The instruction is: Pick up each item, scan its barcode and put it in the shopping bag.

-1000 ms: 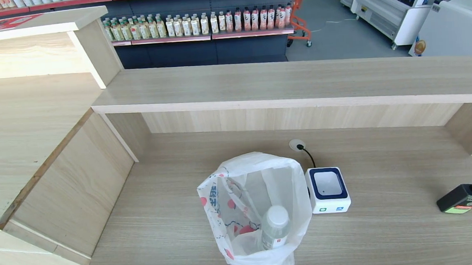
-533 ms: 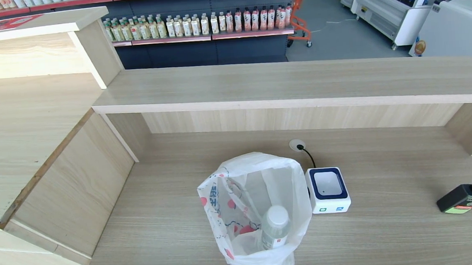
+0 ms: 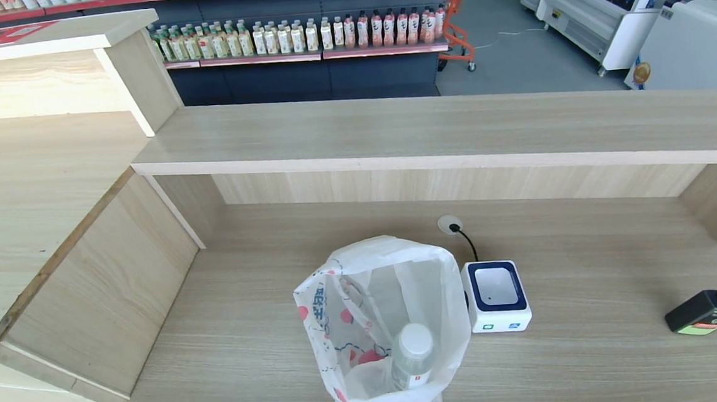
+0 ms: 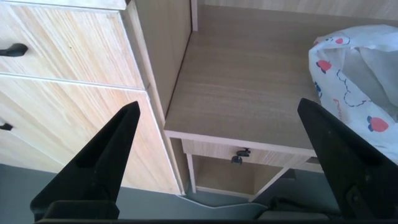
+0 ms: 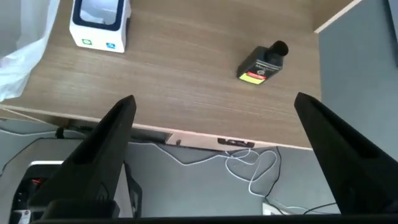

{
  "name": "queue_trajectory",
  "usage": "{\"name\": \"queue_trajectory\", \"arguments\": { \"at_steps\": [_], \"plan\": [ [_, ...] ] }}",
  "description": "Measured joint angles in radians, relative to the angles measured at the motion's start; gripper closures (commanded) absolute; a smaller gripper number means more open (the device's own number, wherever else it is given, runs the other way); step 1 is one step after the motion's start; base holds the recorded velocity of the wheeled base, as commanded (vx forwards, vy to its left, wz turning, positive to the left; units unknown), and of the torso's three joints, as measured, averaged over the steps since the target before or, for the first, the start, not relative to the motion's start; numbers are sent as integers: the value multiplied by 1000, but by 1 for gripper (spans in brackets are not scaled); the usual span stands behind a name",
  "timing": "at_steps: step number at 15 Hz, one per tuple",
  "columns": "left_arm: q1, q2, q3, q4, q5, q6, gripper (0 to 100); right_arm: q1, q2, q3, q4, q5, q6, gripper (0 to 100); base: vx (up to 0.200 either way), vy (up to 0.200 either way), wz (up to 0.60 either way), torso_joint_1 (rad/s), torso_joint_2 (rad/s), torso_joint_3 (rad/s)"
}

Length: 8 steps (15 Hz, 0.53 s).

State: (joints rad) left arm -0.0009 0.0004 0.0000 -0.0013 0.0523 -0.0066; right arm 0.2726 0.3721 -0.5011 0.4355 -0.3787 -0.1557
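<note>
Wooden table [image 3: 591, 273]. At the middle of its front edge, white shopping bag [image 3: 341, 316], mouth open, clear bottle [image 3: 415, 355] upright inside. Just beside the bag, toward the right edge, white scanner [image 3: 496, 292]. Near the right edge, standing upright, black bottle [image 3: 710, 309]. Out past the front edge, left gripper [image 4: 219, 104] and right gripper [image 5: 214, 98], both spread wide, holding nothing, well apart from the black bottle.

Black, seemingly matte, tapered tool fingers [image 4: 93, 168]

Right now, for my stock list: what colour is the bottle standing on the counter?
Black bottle, yellow-and-red label; right wrist view shows it best.
</note>
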Motion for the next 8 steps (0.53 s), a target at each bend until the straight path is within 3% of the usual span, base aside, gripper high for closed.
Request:
{"name": "queue_trajectory", "arguments": {
  "at_steps": [6,8],
  "plan": [
    [1,0,0,0,0,-1,0,-14,-7,31,0,-2,15,0,0,-200,0,-6,2,2],
    [1,0,0,0,1,-1,0,-14,-8,37,0,1,16,0,-200,-200,0,2,5,5]
  ]
}}
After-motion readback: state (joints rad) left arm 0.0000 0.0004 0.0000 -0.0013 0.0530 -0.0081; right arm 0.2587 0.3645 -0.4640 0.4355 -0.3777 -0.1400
